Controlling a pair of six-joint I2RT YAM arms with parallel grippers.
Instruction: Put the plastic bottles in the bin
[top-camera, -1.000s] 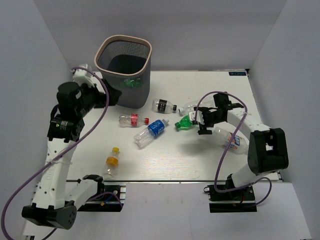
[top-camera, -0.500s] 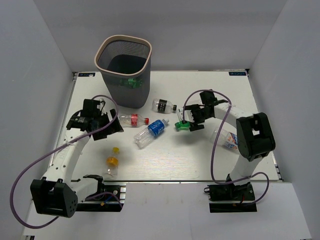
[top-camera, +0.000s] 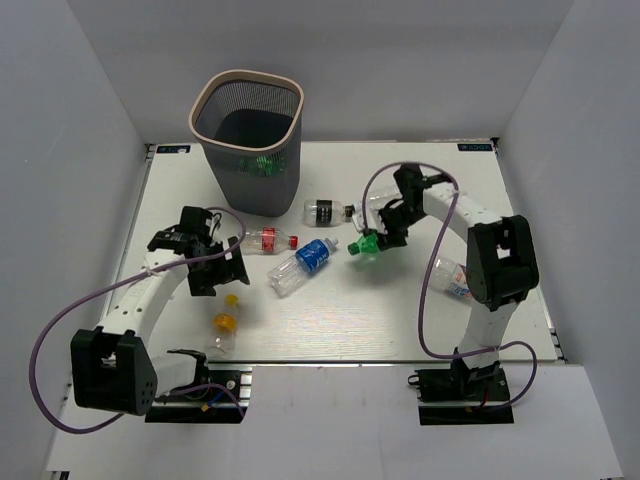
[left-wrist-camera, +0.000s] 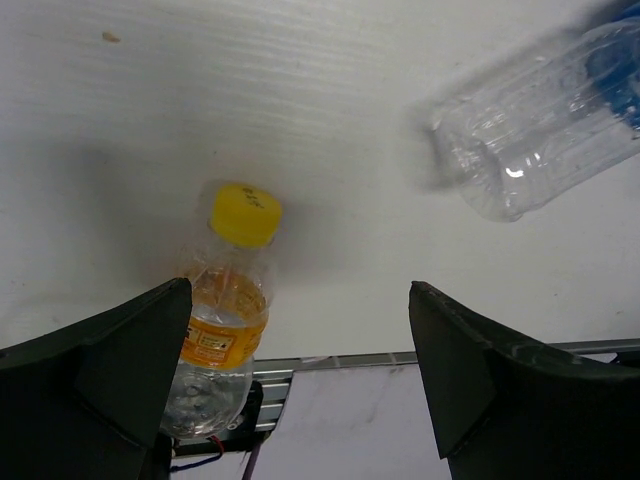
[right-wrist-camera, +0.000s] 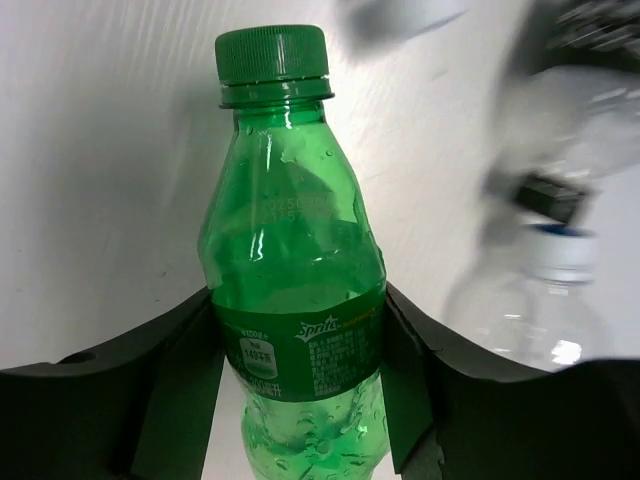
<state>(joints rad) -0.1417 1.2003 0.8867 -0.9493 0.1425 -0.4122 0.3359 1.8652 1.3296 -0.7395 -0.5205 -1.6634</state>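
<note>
My right gripper (top-camera: 383, 238) is shut on a green bottle (top-camera: 366, 245), clamped at its label between both fingers in the right wrist view (right-wrist-camera: 292, 300), low over the table. My left gripper (top-camera: 228, 270) is open and empty, hovering over the yellow-capped bottle (top-camera: 224, 321); in the left wrist view that bottle (left-wrist-camera: 226, 300) lies by the left finger (left-wrist-camera: 110, 380). The mesh bin (top-camera: 248, 135) stands at the back left with something green inside. Red-label (top-camera: 266, 240), blue-label (top-camera: 303, 264) and black-label (top-camera: 328, 211) bottles lie between the arms.
A clear bottle (top-camera: 377, 212) lies just behind the right gripper, and also shows in the right wrist view (right-wrist-camera: 535, 300). Another bottle (top-camera: 456, 280) with a red and blue label lies by the right arm. The table's front edge and rail (left-wrist-camera: 340, 358) lie under the left gripper.
My left arm has swung down from beside the bin to low over the table above the yellow-capped bottle. My right gripper has shifted left and back at the green bottle.
</note>
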